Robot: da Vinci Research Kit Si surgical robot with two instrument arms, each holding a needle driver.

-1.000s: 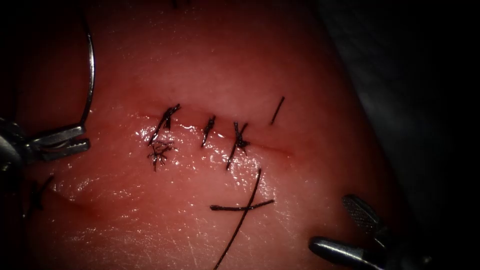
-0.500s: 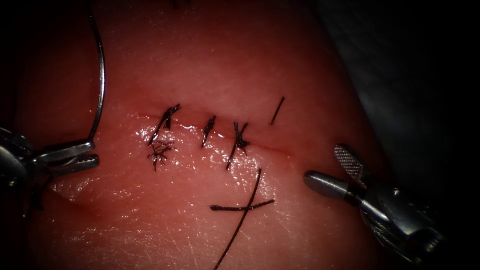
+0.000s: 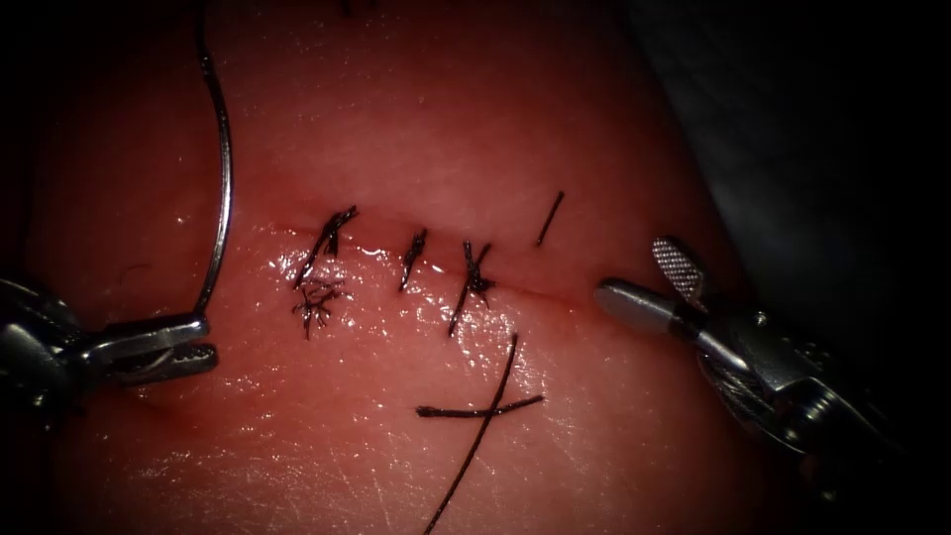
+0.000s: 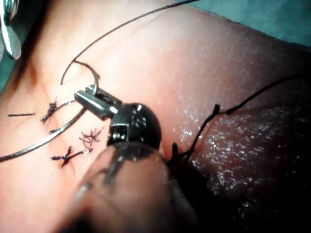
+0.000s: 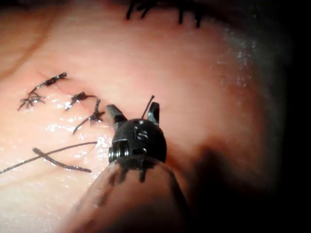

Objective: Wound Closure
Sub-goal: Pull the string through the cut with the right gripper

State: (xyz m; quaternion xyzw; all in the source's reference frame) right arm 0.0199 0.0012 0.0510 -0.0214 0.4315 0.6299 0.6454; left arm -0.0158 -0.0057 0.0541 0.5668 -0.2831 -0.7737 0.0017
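At the left edge of the tissue (image 3: 594,119) our left tool (image 3: 188,345) has its jaws clamped on the needle (image 3: 224,188), gripping it at one end of its curve; the rest of the needle arcs upward above the surface, well to the left of the cut (image 3: 535,292), and none of it is in the tissue. We see the same grip in the left wrist view, where the left tool (image 4: 86,99) pinches the needle (image 4: 82,68) near its end and the thread (image 4: 131,22) runs from the needle across the tissue (image 4: 204,73). Toward the right edge, our right tool (image 3: 649,282) has its jaws apart and holds nothing; its lower jaw lies just beside the right end of the cut. In the right wrist view the right tool (image 5: 133,112) likewise shows parted, empty jaws, with a short cut end of thread (image 5: 147,107) standing between them on the tissue (image 5: 194,63). Three stitches (image 3: 414,258) cross the left and middle stretch of the cut, while its right stretch lies unstitched. Below the cut, two loose lengths of thread (image 3: 480,408) cross one another on the wet, glistening surface. One short cut end (image 3: 550,218) lies just above the cut, to the right of the stitches.
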